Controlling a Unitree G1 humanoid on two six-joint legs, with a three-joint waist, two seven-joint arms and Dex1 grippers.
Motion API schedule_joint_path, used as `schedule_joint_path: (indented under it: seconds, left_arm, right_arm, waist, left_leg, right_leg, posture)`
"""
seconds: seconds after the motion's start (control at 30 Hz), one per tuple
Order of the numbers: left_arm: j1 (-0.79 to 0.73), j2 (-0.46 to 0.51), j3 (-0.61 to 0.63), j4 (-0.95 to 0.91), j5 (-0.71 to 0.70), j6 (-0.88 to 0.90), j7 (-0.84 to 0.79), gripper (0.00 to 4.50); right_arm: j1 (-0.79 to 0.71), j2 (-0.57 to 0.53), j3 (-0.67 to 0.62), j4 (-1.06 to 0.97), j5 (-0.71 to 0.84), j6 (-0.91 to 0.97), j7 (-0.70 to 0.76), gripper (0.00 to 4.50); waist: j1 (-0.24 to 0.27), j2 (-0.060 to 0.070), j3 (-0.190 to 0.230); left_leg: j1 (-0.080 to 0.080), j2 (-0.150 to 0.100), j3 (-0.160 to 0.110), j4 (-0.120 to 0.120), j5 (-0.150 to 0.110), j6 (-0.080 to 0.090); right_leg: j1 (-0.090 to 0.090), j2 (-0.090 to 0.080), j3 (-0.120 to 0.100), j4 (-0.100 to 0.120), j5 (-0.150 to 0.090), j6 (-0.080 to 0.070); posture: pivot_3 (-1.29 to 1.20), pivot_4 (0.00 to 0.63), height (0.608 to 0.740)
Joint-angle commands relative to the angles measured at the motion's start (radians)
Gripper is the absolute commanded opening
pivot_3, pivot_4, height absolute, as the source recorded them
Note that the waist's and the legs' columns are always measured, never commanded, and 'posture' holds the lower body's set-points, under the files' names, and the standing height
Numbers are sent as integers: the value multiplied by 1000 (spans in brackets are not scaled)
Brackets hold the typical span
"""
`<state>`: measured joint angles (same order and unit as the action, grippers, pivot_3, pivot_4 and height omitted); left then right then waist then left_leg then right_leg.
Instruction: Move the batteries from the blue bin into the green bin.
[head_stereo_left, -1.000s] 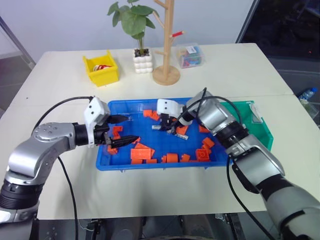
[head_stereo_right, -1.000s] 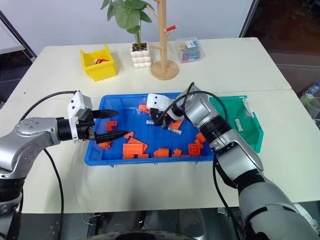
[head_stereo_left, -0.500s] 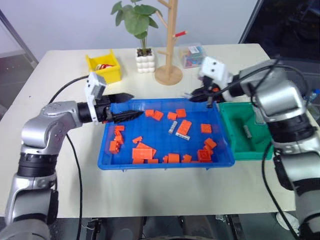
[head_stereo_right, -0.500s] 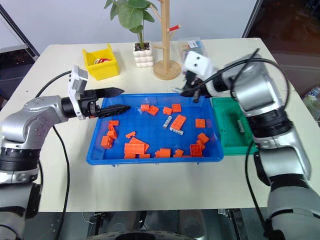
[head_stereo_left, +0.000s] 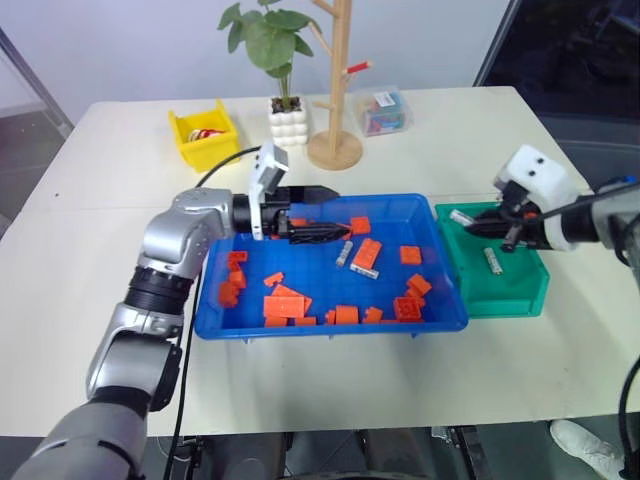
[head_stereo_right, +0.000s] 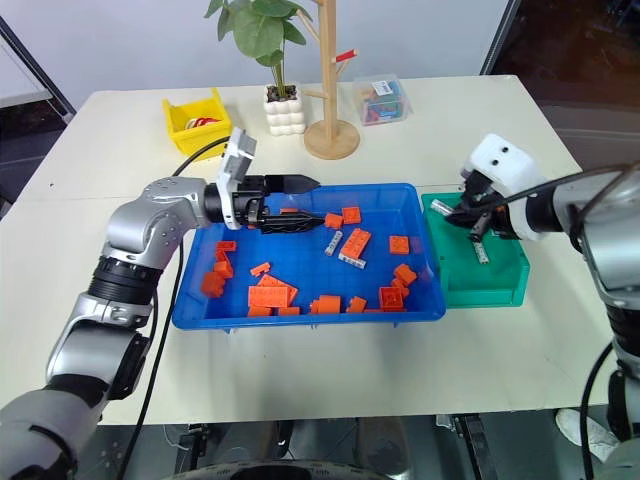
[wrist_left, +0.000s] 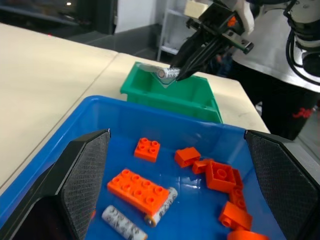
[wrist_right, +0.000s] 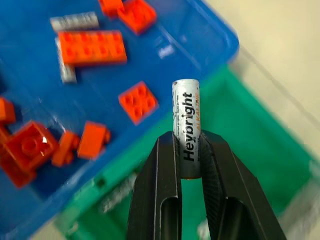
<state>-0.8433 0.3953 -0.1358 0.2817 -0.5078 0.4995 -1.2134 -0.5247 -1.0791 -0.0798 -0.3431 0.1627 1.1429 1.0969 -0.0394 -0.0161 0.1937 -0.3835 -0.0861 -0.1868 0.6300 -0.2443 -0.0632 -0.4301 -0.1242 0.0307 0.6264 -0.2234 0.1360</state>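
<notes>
The worktop (head_stereo_left: 90, 250) carries the blue bin (head_stereo_left: 330, 325) with the green bin (head_stereo_left: 510, 298) touching its right end. A yellow bin (head_stereo_left: 205, 145), a potted plant (head_stereo_left: 286, 115), a wooden stand (head_stereo_left: 334, 140) and a clear box (head_stereo_left: 382, 110) stand along the far side.

The right arm has swung since a second ago: then its gripper sat low inside the blue bin among the orange bricks (head_stereo_left: 290, 303); half a second ago it was above the bin's far right corner; now the right gripper (head_stereo_left: 482, 226) hangs over the far-left part of the green bin. Its fingers are clamped on a battery (wrist_right: 186, 130), which sticks out past the fingertips, label reading "Heybright".

The left arm has reached in from the left. A second ago its gripper was at the blue bin's left edge; now the left gripper (head_stereo_left: 325, 211) lies level over the far middle of the bin, pointing right, fingers spread apart with nothing between them.

Two batteries lie on the green bin's floor (head_stereo_left: 491, 261). Two more remain in the blue bin: one beside a long orange brick (head_stereo_left: 344, 253), another along that brick's near edge (head_stereo_left: 363, 270).
</notes>
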Motion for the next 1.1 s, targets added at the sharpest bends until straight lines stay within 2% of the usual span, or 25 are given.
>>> schedule_joint_path:
  seconds: [0.03,0.13,0.17,0.2,0.4,0.5,0.67,0.8,0.93,1.1]
  left_arm:
    - [-33,-22,25,18,11,-35,7,4500]
    - [-31,-25,32,21,16,-37,8,4500]
    - [-27,-24,34,16,17,-35,8,4500]
    - [-23,-22,36,11,16,-31,10,4500]
    - [0,-4,44,4,16,-17,14,4500]
    - [-2,6,43,13,21,-18,8,4500]
    - [-12,66,34,35,65,-49,-18,4500]
    - [5,121,32,36,108,-82,-31,4500]
    - [33,155,60,-7,96,-59,-17,4500]
    - [93,193,102,-104,68,-6,15,4500]
  right_arm:
    - [53,11,-74,-18,13,-6,-82,77]
    - [96,56,-114,-3,12,-5,-167,77]
    - [112,71,-128,0,11,-5,-194,1043]
    - [128,87,-143,2,12,-4,-221,1312]
    - [155,213,-226,-19,7,1,-400,4356]
    - [145,231,-228,-45,12,5,-447,4449]
    - [-63,271,-131,-70,111,22,-424,4449]
    - [-174,386,-26,-42,172,38,-431,4449]
    - [-178,478,86,-2,191,5,-433,4449]
    - [-137,526,205,58,183,-58,-418,4449]
  waist:
    - [1,0,0]
    - [0,0,0]
    - [1,0,0]
    - [3,0,0]
    - [7,0,0]
    - [7,0,0]
    - [-5,1,0]
    - [-5,1,0]
    - [3,1,0]
    - [4,1,0]
  left_leg:
    - [0,0,0,1,0,0]
    - [-1,0,0,1,0,0]
    - [-1,0,0,1,0,0]
    - [-1,0,0,1,0,0]
    - [-1,0,0,1,0,0]
    - [-1,-1,-1,1,0,0]
    - [0,0,0,1,0,0]
    - [0,1,0,0,0,0]
    - [-2,0,-2,0,0,0]
    - [-4,-2,-4,1,0,0]
  right_leg:
    - [0,0,0,0,0,0]
    - [0,0,0,0,0,1]
    - [0,0,0,0,0,1]
    - [0,0,0,0,0,1]
    - [0,0,0,0,1,1]
    - [0,0,0,0,1,1]
    - [0,0,0,0,1,1]
    - [0,1,0,0,1,0]
    - [-1,1,0,0,1,0]
    - [-3,0,0,0,3,1]
  posture:
    - [0,150,740]
    - [0,150,740]
    - [0,150,740]
    - [0,150,740]
    - [0,150,740]
    - [0,150,740]
    - [0,150,740]
    - [0,150,740]
    - [0,150,740]
    - [0,150,740]
